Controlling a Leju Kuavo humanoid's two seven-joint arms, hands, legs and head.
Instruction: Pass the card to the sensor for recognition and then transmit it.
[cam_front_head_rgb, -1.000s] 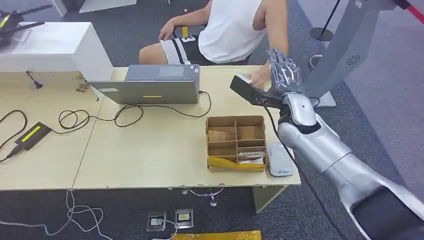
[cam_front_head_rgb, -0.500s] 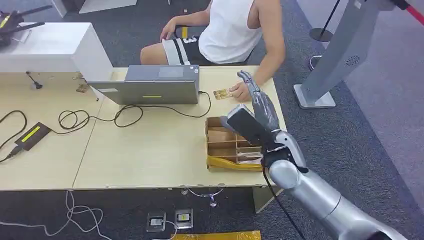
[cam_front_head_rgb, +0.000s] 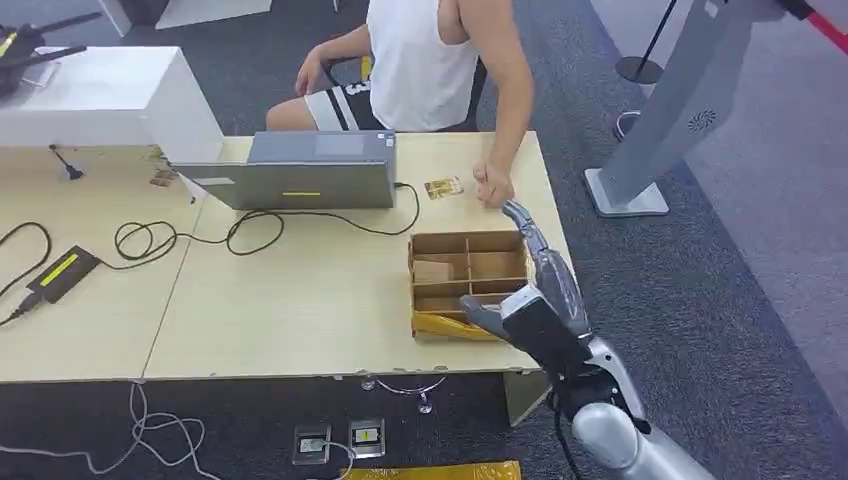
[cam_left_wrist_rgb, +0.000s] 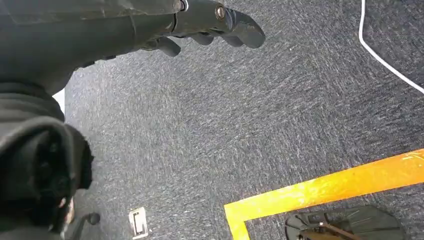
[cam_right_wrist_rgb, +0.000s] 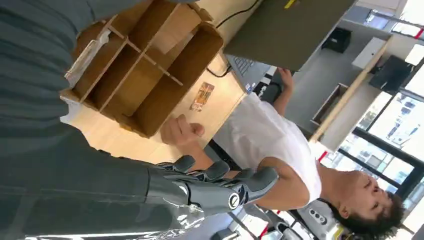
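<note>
Evidently the handover is finished: one card (cam_front_head_rgb: 443, 188) lies flat on the light wooden surface (cam_front_head_rgb: 300, 300), between the laptop (cam_front_head_rgb: 310, 170) and the person's hand (cam_front_head_rgb: 492, 187), which rests just beside it at about three o'clock. The robot's right hand (cam_front_head_rgb: 548, 280) holds nothing; its fingers are extended and slightly apart, and it hangs over the three o'clock edge of the divided cardboard box (cam_front_head_rgb: 470, 285), well apart from the card. Seen from the right wrist, that hand (cam_right_wrist_rgb: 220, 186) is likewise empty, with the box (cam_right_wrist_rgb: 145, 75) and the card (cam_right_wrist_rgb: 202, 96) beyond it. The left hand (cam_left_wrist_rgb: 210, 25) hangs over dark carpet (cam_left_wrist_rgb: 250, 125) beside an orange floor line (cam_left_wrist_rgb: 325, 185), its fingers loosely bent and gripping nothing. Judged from this layout, both recognition and transfer appear done, and little remains except withdrawal of the right arm; whether the sensor read the card cannot be told. Count: one card on the surface, one laptop, one compartmented box holding some paper and a yellow packet (cam_front_head_rgb: 465, 325) at its six o'clock side, one seated person (cam_front_head_rgb: 430, 60), one small dark device (cam_front_head_rgb: 62, 270) with a yellow stripe at nine o'clock, and looped black cable (cam_front_head_rgb: 190, 235) running toward the laptop.
</note>
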